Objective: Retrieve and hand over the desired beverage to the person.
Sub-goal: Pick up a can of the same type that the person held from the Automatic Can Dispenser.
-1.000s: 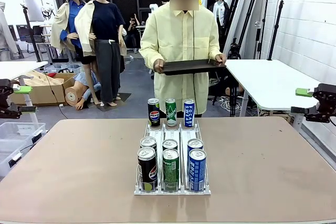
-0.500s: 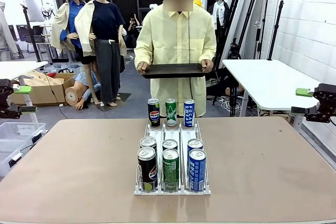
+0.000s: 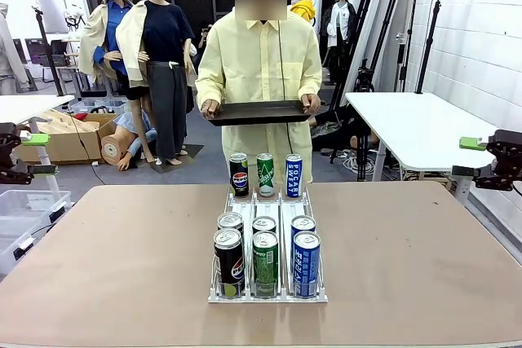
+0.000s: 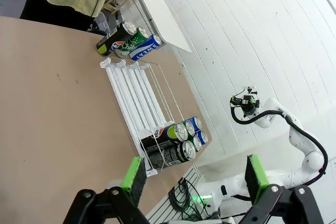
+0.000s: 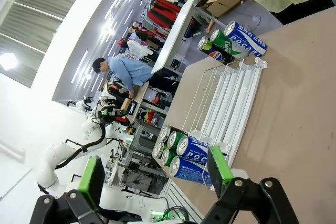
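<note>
- Table: brown top across the lower half of the front view, with one rack at its centre.
- Person: upper centre, standing behind the far edge, both hands on the tray (neither hand points at a drink, so the desired beverage cannot be told).
- Rack: white wire, three lanes, centre of frame.
- Tray: dark and level, above the rack's far end.
- Cans: six at the rack's near end, two per lane: cola left, green middle, blue right. Three more stand upright at the far end.
- Left gripper: jaws wide apart and holding nothing, well apart from the rack.
- Right gripper: the same.
- Handling note: probably best to wait for a clear choice. Then take that lane's nearest can high on its body, since its neighbours stand close.
</note>
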Controlling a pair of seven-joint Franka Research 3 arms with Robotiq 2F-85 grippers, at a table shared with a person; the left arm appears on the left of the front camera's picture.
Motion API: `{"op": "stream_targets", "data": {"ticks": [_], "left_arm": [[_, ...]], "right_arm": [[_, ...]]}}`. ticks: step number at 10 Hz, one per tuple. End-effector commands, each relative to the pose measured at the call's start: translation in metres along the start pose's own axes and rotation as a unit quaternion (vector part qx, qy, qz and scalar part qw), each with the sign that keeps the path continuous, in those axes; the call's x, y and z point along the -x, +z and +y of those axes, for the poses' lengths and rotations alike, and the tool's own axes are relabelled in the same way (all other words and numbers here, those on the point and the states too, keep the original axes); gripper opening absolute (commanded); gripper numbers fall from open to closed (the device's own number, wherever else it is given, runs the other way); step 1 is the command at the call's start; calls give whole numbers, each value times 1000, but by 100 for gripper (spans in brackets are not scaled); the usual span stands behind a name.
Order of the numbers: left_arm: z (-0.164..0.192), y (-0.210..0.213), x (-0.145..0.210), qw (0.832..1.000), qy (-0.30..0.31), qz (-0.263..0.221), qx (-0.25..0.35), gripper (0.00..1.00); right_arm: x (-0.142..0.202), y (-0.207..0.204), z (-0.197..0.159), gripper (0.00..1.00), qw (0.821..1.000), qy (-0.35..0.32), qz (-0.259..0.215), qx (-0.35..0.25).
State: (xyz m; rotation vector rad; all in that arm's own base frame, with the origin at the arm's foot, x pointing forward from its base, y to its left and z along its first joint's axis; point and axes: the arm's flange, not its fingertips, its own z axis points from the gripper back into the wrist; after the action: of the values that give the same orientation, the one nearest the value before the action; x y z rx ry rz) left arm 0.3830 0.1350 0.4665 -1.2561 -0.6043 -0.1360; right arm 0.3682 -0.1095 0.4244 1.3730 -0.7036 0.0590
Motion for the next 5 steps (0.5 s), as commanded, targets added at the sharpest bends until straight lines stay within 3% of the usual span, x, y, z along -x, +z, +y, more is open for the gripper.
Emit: {"op": "stream_targets", "data": {"ticks": [1, 5], "left_arm": [[-1, 1, 1, 1000, 3, -5, 8, 100], [-1, 1, 1, 1000, 3, -5, 8, 100]], "right_arm": [[3, -1, 0, 100, 1000, -4, -4, -7], [3, -1, 0, 100, 1000, -4, -4, -7]]}}
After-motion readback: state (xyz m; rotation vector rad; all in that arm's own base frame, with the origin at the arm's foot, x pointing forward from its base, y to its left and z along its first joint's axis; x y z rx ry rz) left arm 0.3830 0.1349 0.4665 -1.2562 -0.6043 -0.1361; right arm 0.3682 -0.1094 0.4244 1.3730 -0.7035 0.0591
